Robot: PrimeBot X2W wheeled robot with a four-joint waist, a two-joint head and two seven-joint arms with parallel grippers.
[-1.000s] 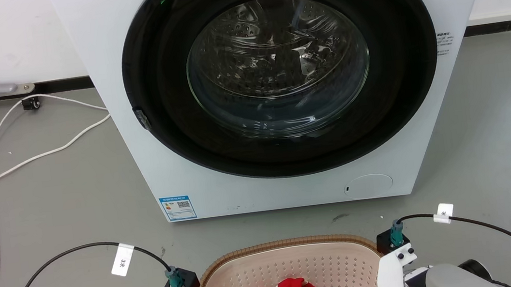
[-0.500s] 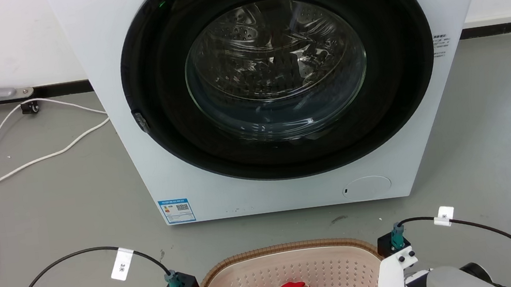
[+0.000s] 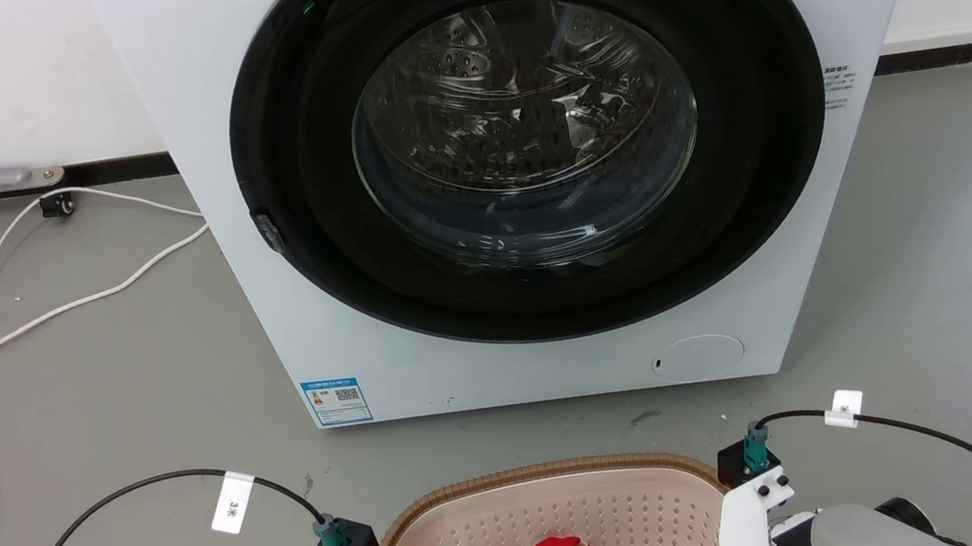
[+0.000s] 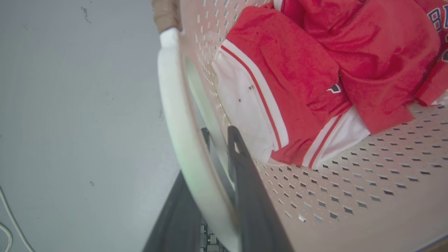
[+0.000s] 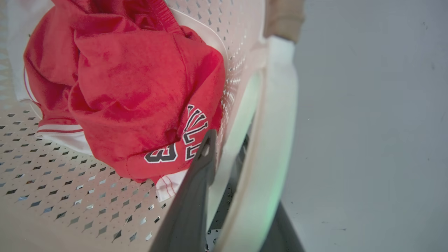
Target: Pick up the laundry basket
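Laundry basket (image 3: 547, 471) — gripped at both side handles, ready to lift.
Head view: basket on or just above the floor (image 3: 94, 405) (cannot tell which), close before the washing machine (image 3: 498, 373), long axis left-right. Left wrist view: left gripper (image 4: 219, 134) clenched astride the white left handle (image 4: 175, 105). Right wrist view: right gripper (image 5: 226, 140) likewise grasping the right handle (image 5: 280, 105) — both arms equally near.

Washing machine (image 3: 528, 166), door shut; white cable (image 3: 86, 298) on floor (image 3: 94, 405); red garment (image 4: 297, 70).
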